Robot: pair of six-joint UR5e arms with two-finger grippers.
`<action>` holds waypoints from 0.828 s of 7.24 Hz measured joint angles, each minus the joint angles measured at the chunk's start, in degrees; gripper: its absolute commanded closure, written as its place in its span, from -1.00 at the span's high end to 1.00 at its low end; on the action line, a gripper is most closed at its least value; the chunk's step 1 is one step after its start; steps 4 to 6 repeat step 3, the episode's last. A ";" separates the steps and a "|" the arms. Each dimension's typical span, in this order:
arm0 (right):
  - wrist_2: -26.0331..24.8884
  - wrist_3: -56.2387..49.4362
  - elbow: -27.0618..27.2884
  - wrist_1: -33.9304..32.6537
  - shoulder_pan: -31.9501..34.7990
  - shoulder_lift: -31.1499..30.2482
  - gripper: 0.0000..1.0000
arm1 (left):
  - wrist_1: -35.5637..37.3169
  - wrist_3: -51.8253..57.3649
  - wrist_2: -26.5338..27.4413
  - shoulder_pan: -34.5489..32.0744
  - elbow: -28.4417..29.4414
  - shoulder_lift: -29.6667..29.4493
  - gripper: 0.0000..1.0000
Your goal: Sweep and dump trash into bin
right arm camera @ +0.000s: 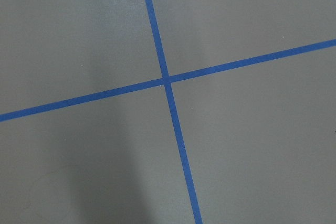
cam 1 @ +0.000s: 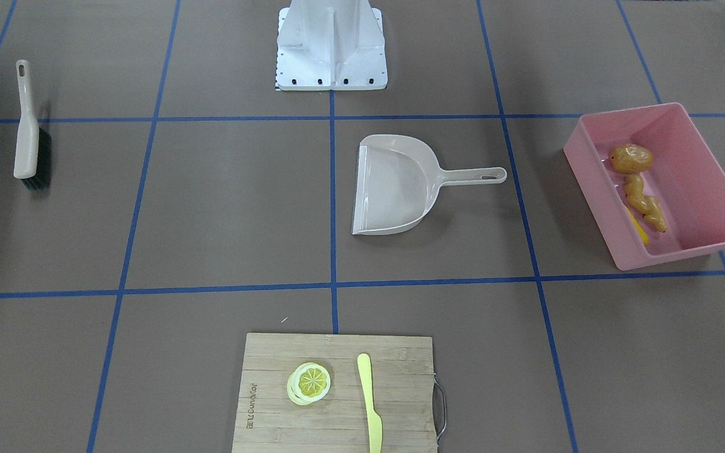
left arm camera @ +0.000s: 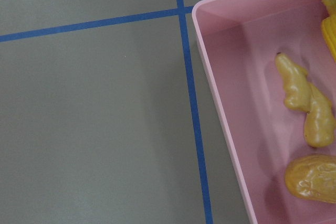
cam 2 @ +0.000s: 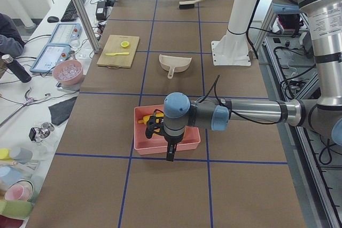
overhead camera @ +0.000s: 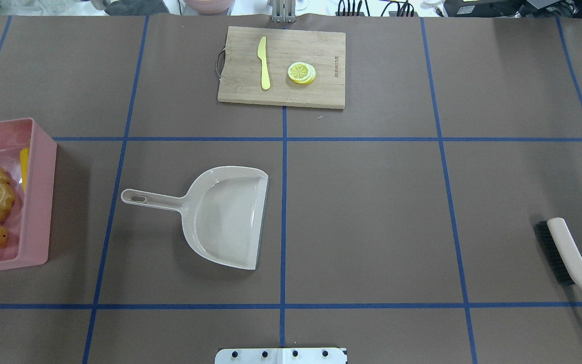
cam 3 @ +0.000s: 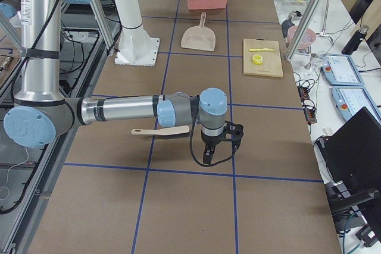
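A: From across the table (cam 1: 224, 207), where's the trash?

B: All three pieces are in the bin (cam 1: 592, 201), at the robot's left end. The potato (cam 1: 631, 158) is nearest the robot's base and the ginger root (cam 1: 646, 204) is just beside it. The corn cob (cam 1: 638, 229) is half hidden against the wall on the dustpan's side. The dustpan (cam 1: 394, 189) lies flat in the middle, and the brush (cam 1: 26, 126) lies well apart at the other end.

A: And from overhead?

B: Same layout. The lemon slice (overhead camera: 301, 72) and knife (overhead camera: 264, 63) sit on the cutting board (overhead camera: 326, 86) (neither is trash, so leave them).

A: Do the side views show the arms?

B: Yes. The left gripper (cam 2: 170, 152) hangs above the bin's near edge. The right gripper (cam 3: 206, 154) hangs over bare table near the brush. Both grippers' fingers are spread.

A: The wrist cameras?

B: The left one looks down on a corner of the bin with the ginger root and potato inside. The right one sees only tape lines (right arm camera: 168, 80). No fingers show in either.

A: So which step is this?

B: I'd judge the dump done and the task at its end. Any next move calls only for lifting both arms away without knocking the bin.
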 measured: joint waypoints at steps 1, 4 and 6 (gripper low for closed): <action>0.00 0.00 -0.01 0.00 0.00 0.00 1.00 | 0.00 0.00 0.05 -0.03 0.09 0.02 0.99; 0.00 0.05 -0.03 -0.02 0.00 0.00 1.00 | 0.00 -0.01 0.19 -0.04 0.33 0.03 0.99; 0.00 0.05 -0.03 -0.02 0.00 0.00 1.00 | 0.00 -0.01 0.19 -0.04 0.33 0.03 0.99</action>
